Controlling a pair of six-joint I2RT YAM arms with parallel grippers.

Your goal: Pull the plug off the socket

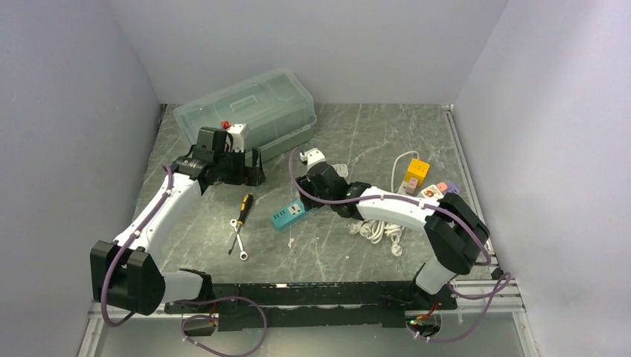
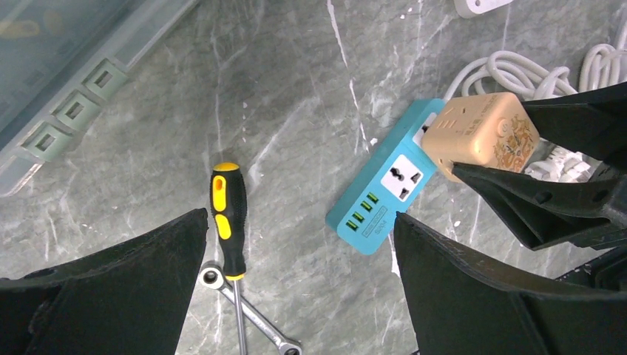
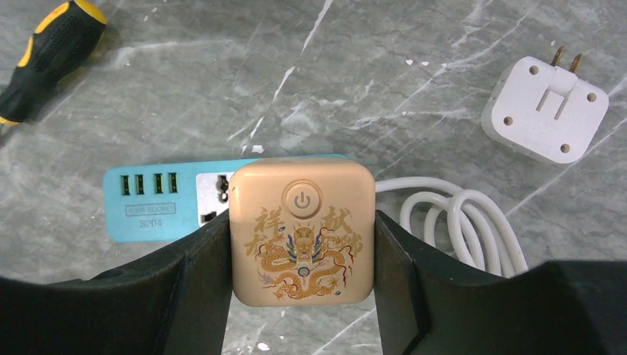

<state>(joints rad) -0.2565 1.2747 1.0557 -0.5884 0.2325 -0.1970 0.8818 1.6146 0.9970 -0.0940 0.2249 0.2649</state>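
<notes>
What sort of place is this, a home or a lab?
Probably a robot test cell, not a home: plain pale walls box in a marble-patterned tabletop, a left arm and right arm are bolted at its edge, and props like a teal power strip and screwdriver lie scattered.

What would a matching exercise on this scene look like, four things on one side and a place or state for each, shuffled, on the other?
Things:
1. beige plug
2. screwdriver
3. white adapter
4. left tool

Place or state:
A. open, holding nothing
B. gripped by the right tool, over the teal strip
C. lying loose, prongs showing
D. beside the wrench

Pairs: 1-B, 2-D, 3-C, 4-A
</notes>
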